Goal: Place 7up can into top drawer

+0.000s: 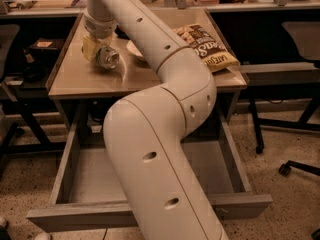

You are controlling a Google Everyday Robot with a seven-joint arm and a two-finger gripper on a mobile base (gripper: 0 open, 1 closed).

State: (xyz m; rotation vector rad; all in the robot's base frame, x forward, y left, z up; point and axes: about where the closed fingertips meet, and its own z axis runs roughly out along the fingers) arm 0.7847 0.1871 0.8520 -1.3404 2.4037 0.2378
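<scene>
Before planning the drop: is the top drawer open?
Open: top drawer pulled out, floor showing. Gripper is at the 7up can on the desk.

1. The arm (150,174) is cream-white all over, dotted with small dark round holes.
2. The jaws, at the desk's left side right by the can, are a pale, cloudy yellow.
3. The can (106,57) shows a shiny silver end and a pale, washed-out greenish body.
4. The desk (150,81) has a light tan top.
5. The drawer (150,215) is grey with a faint wood grain.
6. The chip bag (207,46) is brown and tan with white lettering.
7. The dish (134,49) is white.
8. The floor (280,144) is beige, speckled with darker flecks.
9. The chair (302,39) is black.
</scene>
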